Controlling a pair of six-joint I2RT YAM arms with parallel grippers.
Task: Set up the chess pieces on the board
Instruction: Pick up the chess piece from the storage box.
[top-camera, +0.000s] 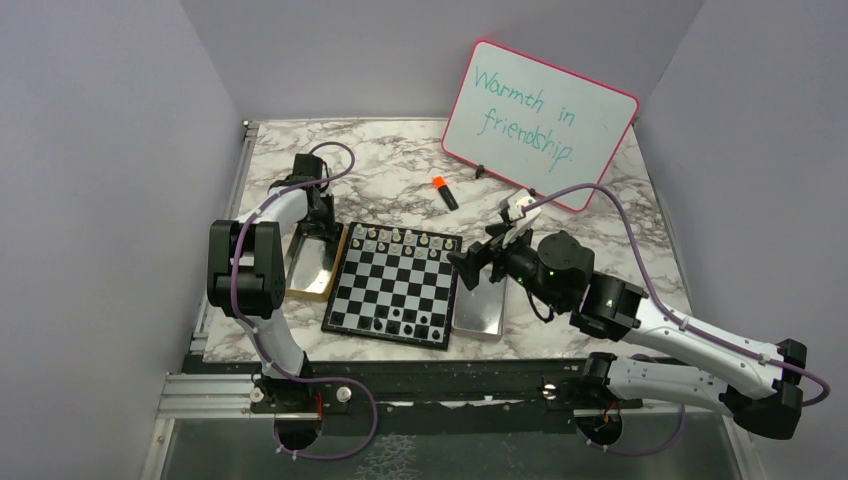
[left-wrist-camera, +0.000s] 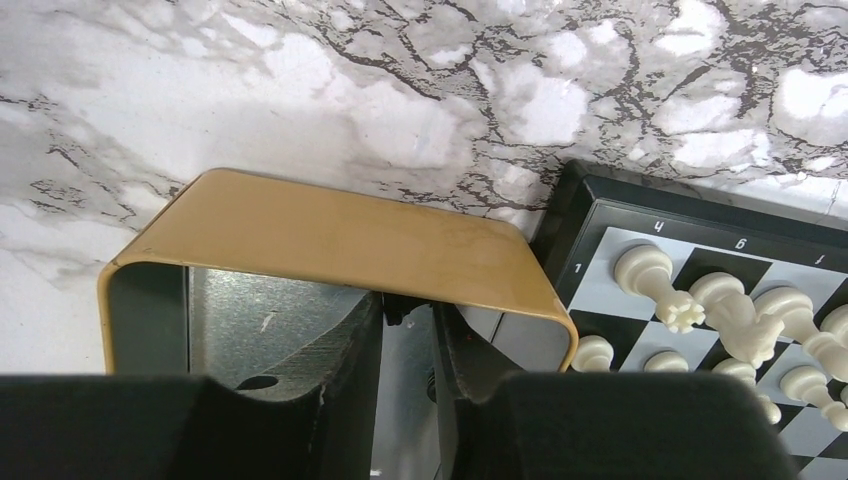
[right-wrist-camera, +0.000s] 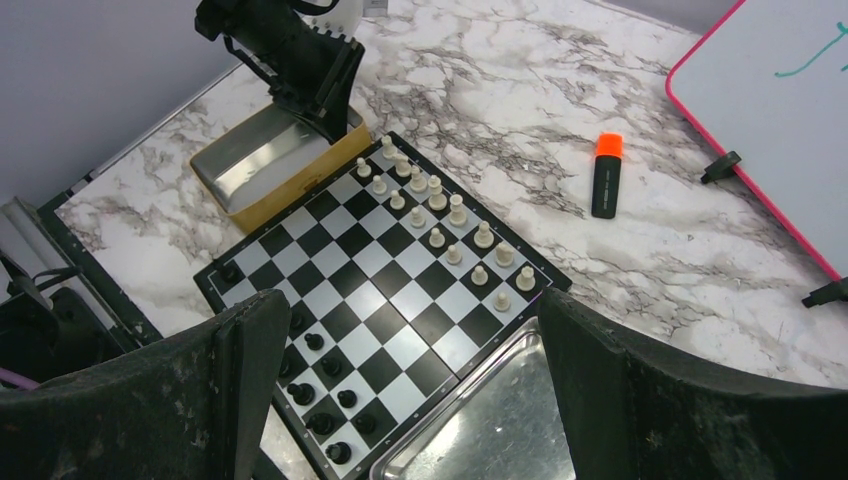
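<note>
**Left gripper (left-wrist-camera: 405, 320) down inside the gold tray, jaws nearly together**

Pale pieces (right-wrist-camera: 457, 212) fill most of the two far rows of the board (right-wrist-camera: 390, 300). Only some of the black pieces (right-wrist-camera: 347, 398) stand on the near rows, so the black side looks unfinished. The board lies on the marble table (top-camera: 390, 170) between two trays. The gold tray (left-wrist-camera: 330, 235) touches its left edge and the silver tray (right-wrist-camera: 500, 420) touches its right.

At the far end of the gold tray, the left gripper points down with only a narrow slot between its fingers. Whether a piece sits in that slot I cannot tell, as the finger bodies hide the tray floor there. The right gripper (right-wrist-camera: 410, 305) hangs spread wide and empty above the board's right edge and the silver tray.

The step in hand looks like a pick from the gold tray. To do it well:
- Close gently on the figure's waist rather than its head.
- Confirm the hold before rising.
- Lift straight up until the figure clears the tray's wall.

The wall stands just beside the corner where pale pieces crowd together. The carry should therefore pass high over them and come down vertically on a free near-row square. The release should be centred, so the piece does not tip onto a neighbour. The right arm is best kept back from the board during this move.

An orange-capped marker (right-wrist-camera: 606, 175) and a whiteboard (top-camera: 540, 120) sit well beyond the board, out of the way.
</note>
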